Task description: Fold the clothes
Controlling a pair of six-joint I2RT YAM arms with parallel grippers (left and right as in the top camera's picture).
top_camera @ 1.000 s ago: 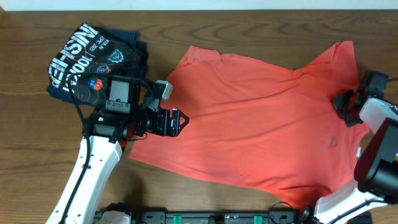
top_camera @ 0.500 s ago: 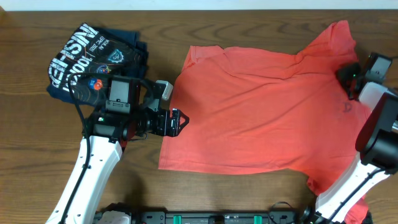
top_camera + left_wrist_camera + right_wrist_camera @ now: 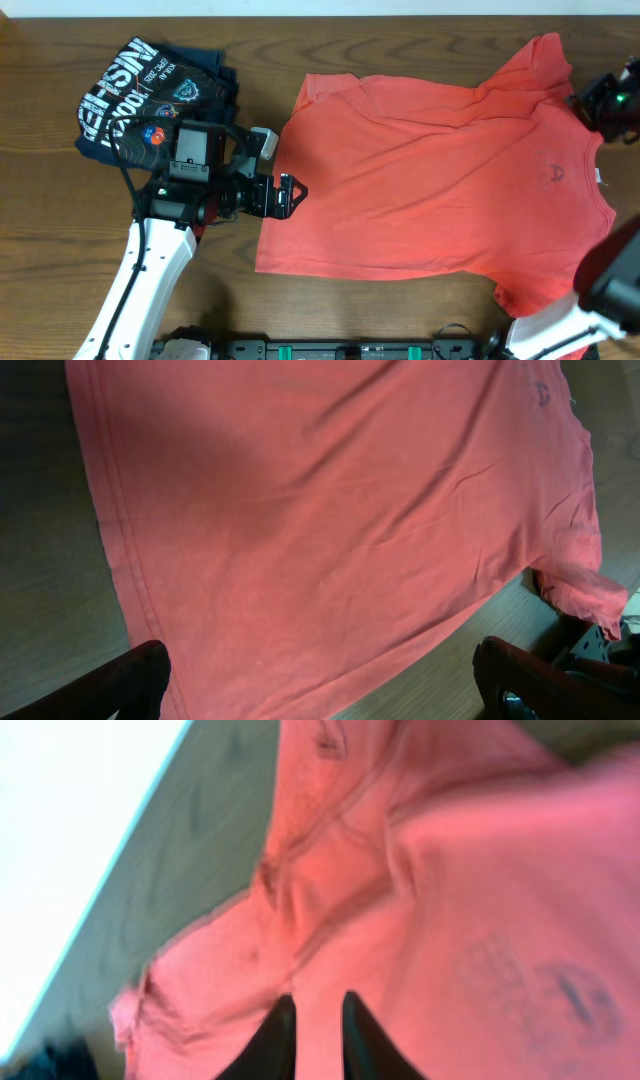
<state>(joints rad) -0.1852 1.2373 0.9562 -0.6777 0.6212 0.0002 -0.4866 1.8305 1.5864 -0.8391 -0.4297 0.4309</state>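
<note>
The orange-red T-shirt lies spread flat on the table, hem to the left and neck to the right. Faint lettering shows through near the neck. My left gripper is open and hovers over the middle of the shirt's hem; in the left wrist view its fingers stand wide apart above the cloth. My right gripper is at the shirt's far right shoulder by the upper sleeve. In the blurred right wrist view its fingers are nearly together with nothing between them.
A folded dark navy shirt with white lettering lies at the far left, beside my left arm. The wooden table shows in front of the T-shirt. The table's back edge runs just behind the upper sleeve.
The right gripper moved right and toward the back, drawing the shirt with it. The shirt went from skewed to flat and square. The left arm has not moved.
</note>
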